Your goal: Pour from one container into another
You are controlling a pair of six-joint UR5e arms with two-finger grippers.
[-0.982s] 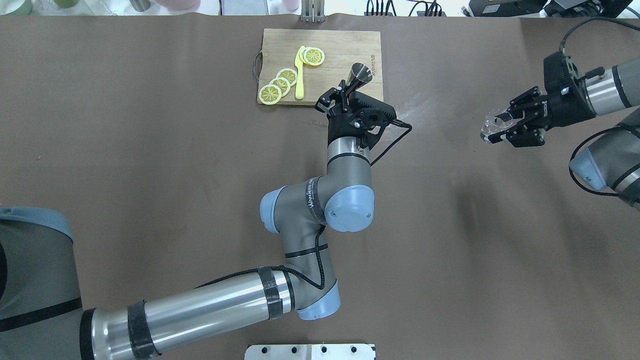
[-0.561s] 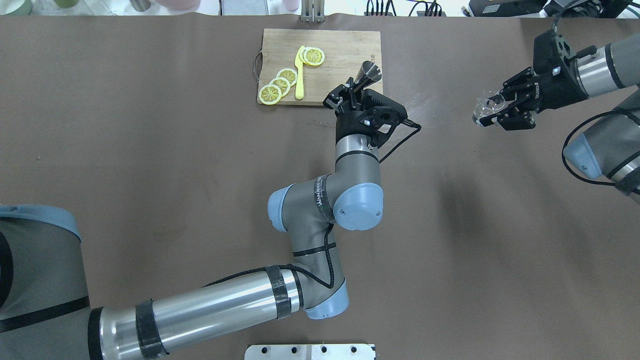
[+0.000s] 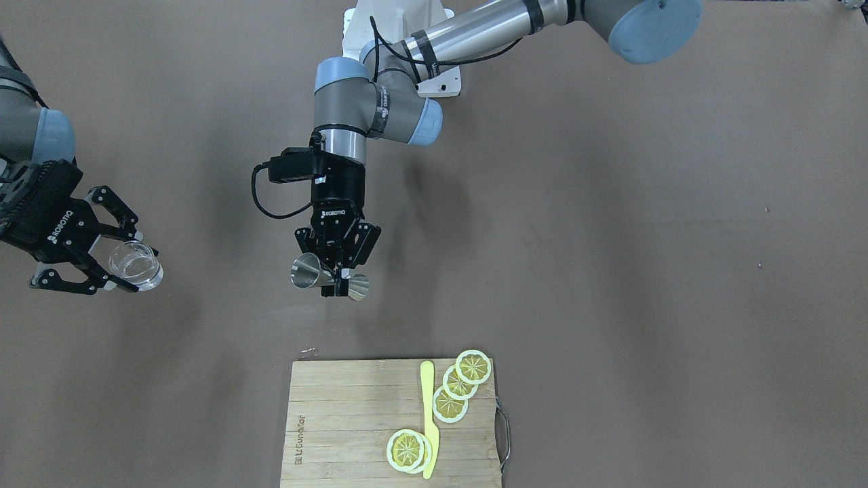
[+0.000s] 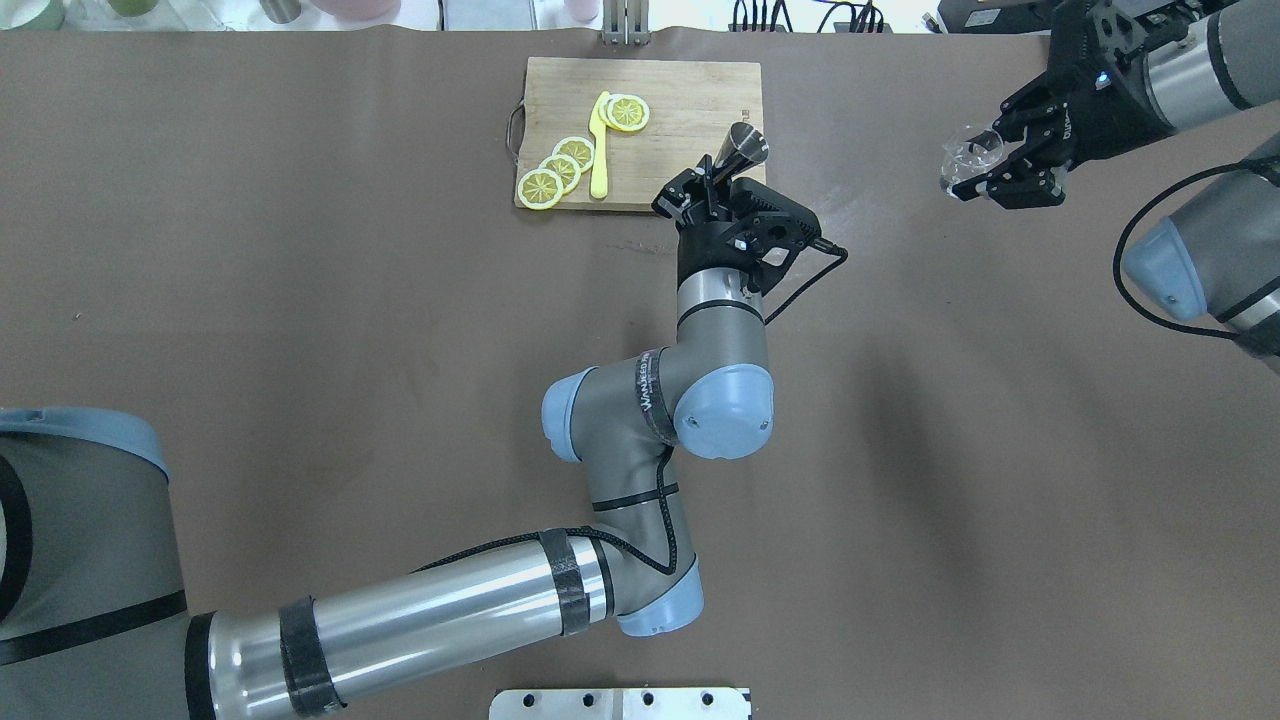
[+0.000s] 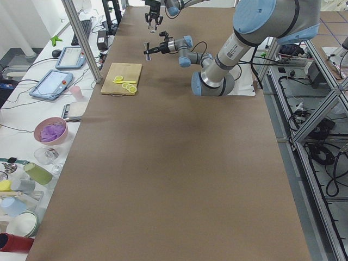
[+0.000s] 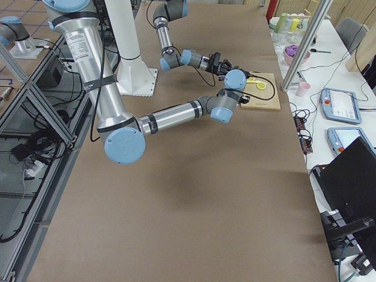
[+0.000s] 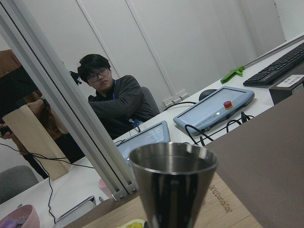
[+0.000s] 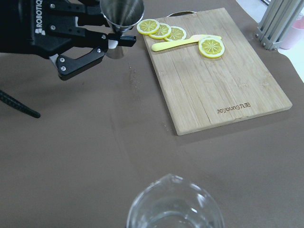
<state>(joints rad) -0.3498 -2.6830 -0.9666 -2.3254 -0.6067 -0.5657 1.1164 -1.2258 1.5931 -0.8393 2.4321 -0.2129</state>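
My left gripper [image 3: 337,283] is shut on the waist of a steel double-cone jigger [image 3: 308,272], held roughly upright above the table near the cutting board's corner. The overhead view shows the jigger [image 4: 745,148] past the left gripper [image 4: 710,188]. In the left wrist view its open cup [image 7: 173,183] fills the foreground. My right gripper [image 3: 129,264] is shut on a clear glass beaker [image 3: 137,266] with a spout, held in the air far to the right of the jigger [image 8: 122,14]. The beaker [image 8: 173,209] sits low in the right wrist view, and also shows overhead as the beaker [image 4: 962,160].
A bamboo cutting board [image 4: 680,100] lies at the table's far middle with several lemon slices [image 4: 560,165] and a yellow plastic knife [image 4: 598,150]. Cups and bowls [image 5: 50,132] stand on a side table beyond the far edge. A person [image 7: 114,102] sits there.
The left gripper has carried the jigger a little to the right. The right gripper has moved the beaker toward the far edge and slightly leftward.
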